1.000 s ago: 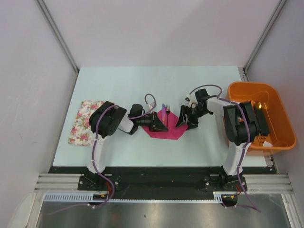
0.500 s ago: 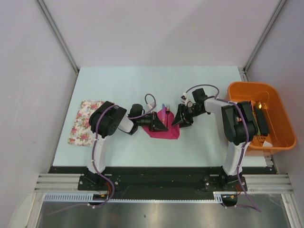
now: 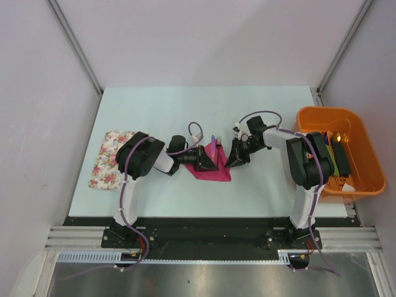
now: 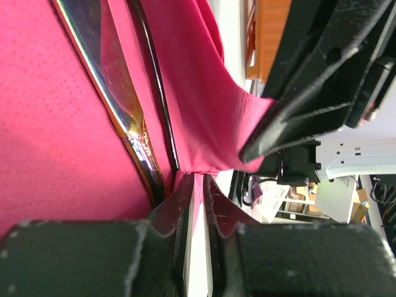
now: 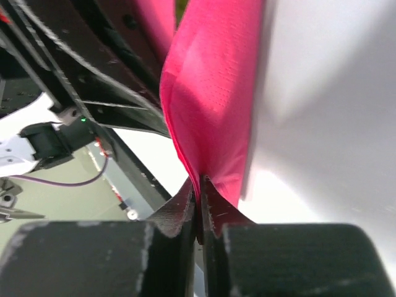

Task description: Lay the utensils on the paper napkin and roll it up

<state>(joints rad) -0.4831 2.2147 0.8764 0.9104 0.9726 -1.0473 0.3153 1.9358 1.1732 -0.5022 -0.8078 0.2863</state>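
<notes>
The magenta paper napkin (image 3: 209, 171) lies mid-table at both grippers. The utensils (image 3: 215, 146) rest on it, a purple knife and a metal fork with tips pointing away from me. In the left wrist view a shiny handle (image 4: 117, 105) and a thin black one (image 4: 153, 99) lie on the napkin (image 4: 49, 124). My left gripper (image 3: 209, 163) (image 4: 198, 185) is shut at the napkin's middle. My right gripper (image 3: 232, 161) (image 5: 200, 184) is shut on the right edge, and the napkin (image 5: 213, 93) is lifted into a fold above its jaws.
An orange tub (image 3: 327, 112) with green and black clutter stands at the right table edge, beside the right arm. A floral cloth mat (image 3: 110, 158) lies at the left, behind the left arm.
My right gripper has moved left to the napkin and shut on its right edge, pulling that corner inward. The left gripper has held still at the napkin's middle.
</notes>
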